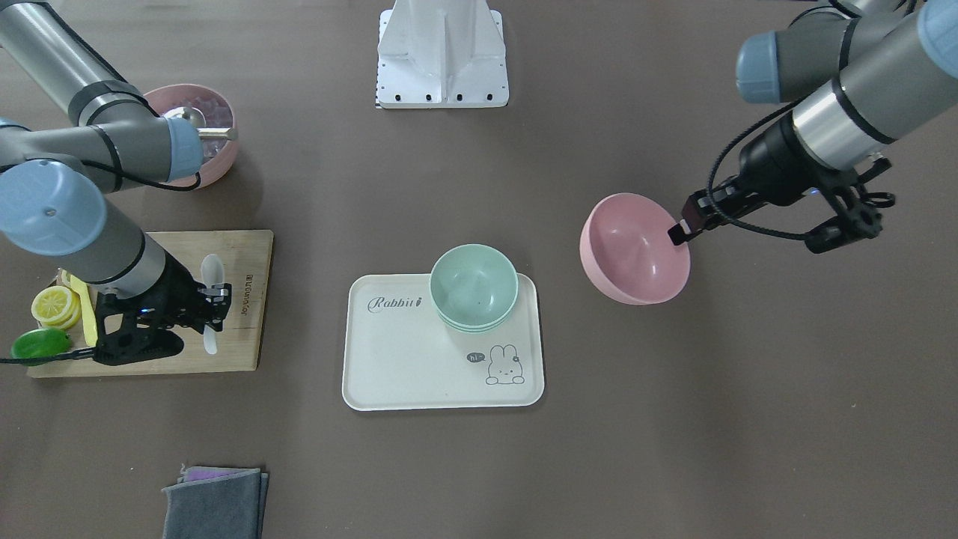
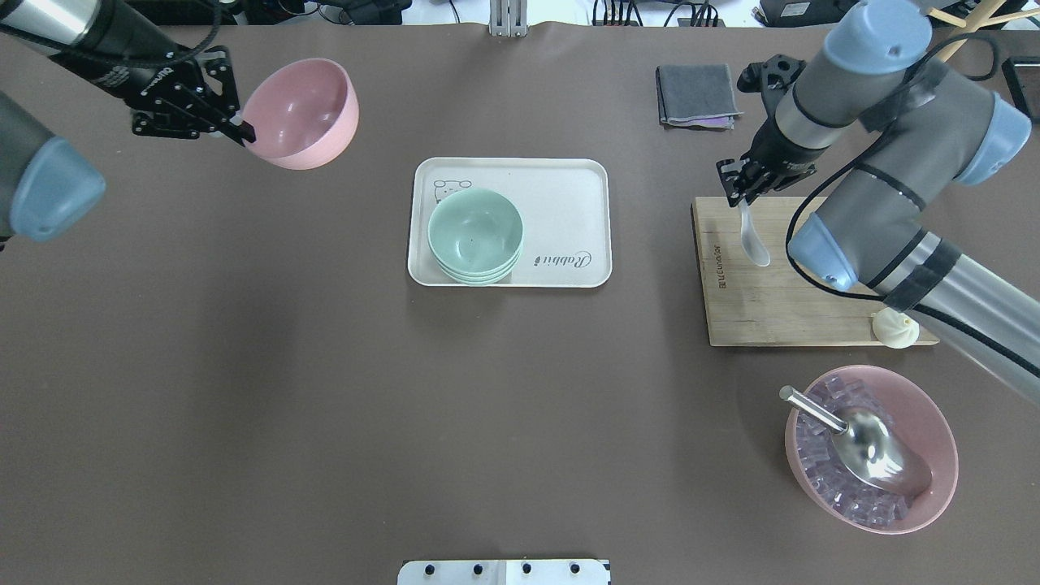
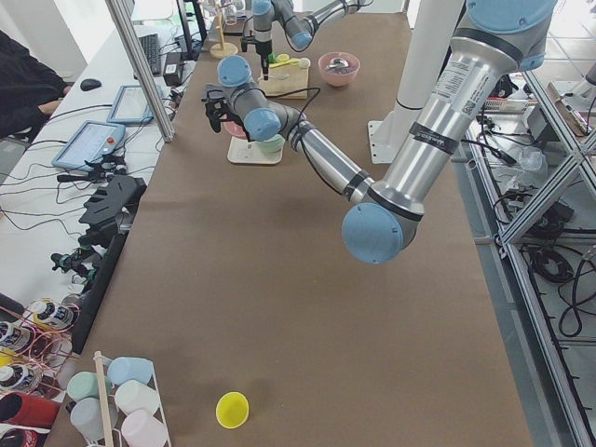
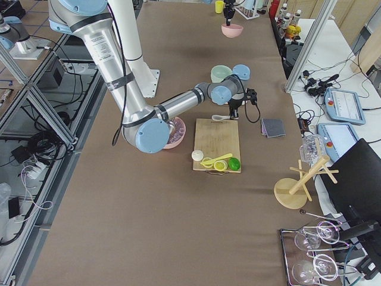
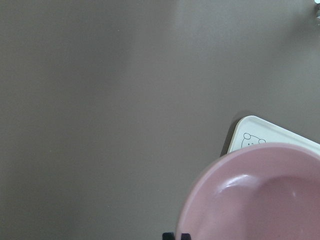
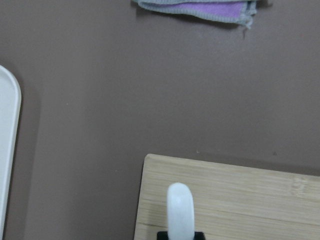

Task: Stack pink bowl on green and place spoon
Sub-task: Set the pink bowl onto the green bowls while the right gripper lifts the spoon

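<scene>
**Front-facing view.**
- Left gripper: clenched on the rim of the round pink plastic bowl, with one pad showing on the inner wall.
- The bowl is tilted. It lies at 3 o'clock of the stack of round mint-green plastic bowls, well apart from it and off the tray.
- The stack sits in the 1 o'clock corner of the cream rectangular tray with a rabbit print.
- Right gripper: closed across the glossy white spoon, over the rectangular bamboo cutting board at 9 o'clock of the tray.
- Yellow lemon slices lie at the board's 9 o'clock edge.
- A second pink bowl holding clear cubes and a steel scoop is at 12 o'clock of the board.
- A folded grey cloth is at 6 o'clock of the board.

**Overhead view.**
- The held bowl is at 10 o'clock of the tray.
- The spoon is gripped near its middle, with its scoop end pointing to 6 o'clock over the board.
- A small white dumpling-shaped piece is at the board's 5 o'clock corner.

**Left wrist view.** The held bowl fills the 5 o'clock corner, and a tray corner shows just past its rim.

**Right wrist view.** The spoon rises from between the pads at 6 o'clock, over the board. The cloth is at 12 o'clock.

**Side views.** Both grips are too small to judge.
</scene>
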Motion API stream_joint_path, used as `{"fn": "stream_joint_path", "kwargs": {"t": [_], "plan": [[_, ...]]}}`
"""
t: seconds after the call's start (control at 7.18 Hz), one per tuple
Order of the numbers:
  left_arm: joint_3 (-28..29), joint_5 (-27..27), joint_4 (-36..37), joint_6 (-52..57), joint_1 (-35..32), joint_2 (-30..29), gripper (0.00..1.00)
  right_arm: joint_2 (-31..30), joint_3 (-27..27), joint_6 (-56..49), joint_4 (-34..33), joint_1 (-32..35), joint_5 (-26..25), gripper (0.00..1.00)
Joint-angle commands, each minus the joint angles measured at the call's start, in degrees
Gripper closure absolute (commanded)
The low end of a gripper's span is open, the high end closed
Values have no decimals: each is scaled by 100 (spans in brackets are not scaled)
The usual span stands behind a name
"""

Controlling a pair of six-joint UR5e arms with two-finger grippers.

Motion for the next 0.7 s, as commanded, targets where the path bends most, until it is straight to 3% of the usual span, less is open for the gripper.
{"fn": "stream_joint_path", "kwargs": {"t": [0.0, 0.14, 0.42, 0.56], "plan": [[297, 832, -84, -511, 825, -558, 100, 53, 65, -15, -133, 761, 683, 100], [472, 1283, -424, -783, 1187, -664, 100, 53, 109, -16, -125, 929, 798, 100], [1121, 1724, -1538, -1476, 1654, -727, 100, 79, 127, -7, -72, 975, 808, 100], [1324, 1875, -1718, -1489, 1795, -770, 100, 79, 135, -7, -72, 983, 817, 100]]}}
